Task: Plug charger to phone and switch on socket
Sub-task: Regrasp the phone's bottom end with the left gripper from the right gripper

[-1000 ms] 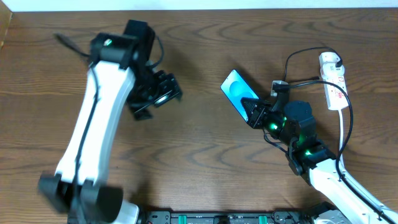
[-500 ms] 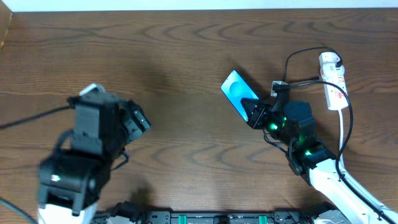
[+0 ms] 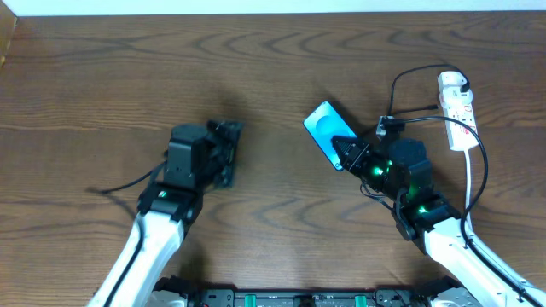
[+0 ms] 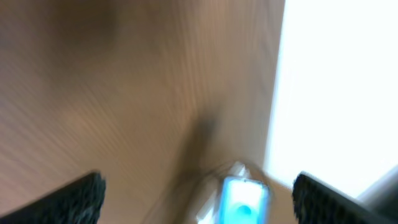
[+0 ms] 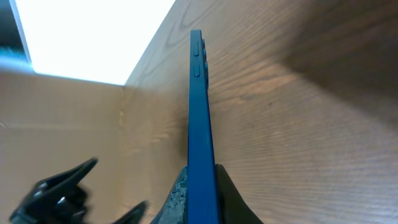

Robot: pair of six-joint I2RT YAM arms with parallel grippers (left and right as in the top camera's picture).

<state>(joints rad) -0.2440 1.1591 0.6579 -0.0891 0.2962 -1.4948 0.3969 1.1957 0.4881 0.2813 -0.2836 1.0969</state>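
Your left arm (image 3: 162, 213) has swung in from the left side over the last half second. It now reaches up from the near edge toward the middle of the table (image 3: 281, 51). Your right arm (image 3: 444, 234) has kept its place.

The left gripper (image 3: 225, 147) faces the phone (image 3: 325, 128) from well apart. In the left wrist view, which is smeared, its fingers (image 4: 78, 198) stand wide apart with the phone's blue screen showing between them.

The right gripper (image 3: 345, 152) is clamped on the near end of the phone, with a finger (image 5: 176, 194) pressed against each face. From the right wrist camera you see the phone edge-on, its side buttons toward the far end. From overhead its blue screen faces up and the body lies on a diagonal. You cannot tell whether its far end touches the wood.

The table is dark brown wood grain, with a bright white strip (image 3: 273, 7) past its far edge. The socket (image 3: 458, 115) lies at the far right, well apart from the phone, white with small red marks.

The charger (image 3: 397, 85) runs as a thin black cable from the socket's far end, loops left, then drops toward the right gripper. Its small tip (image 3: 386, 126) lies on the table near the socket, pointing away from the phone.
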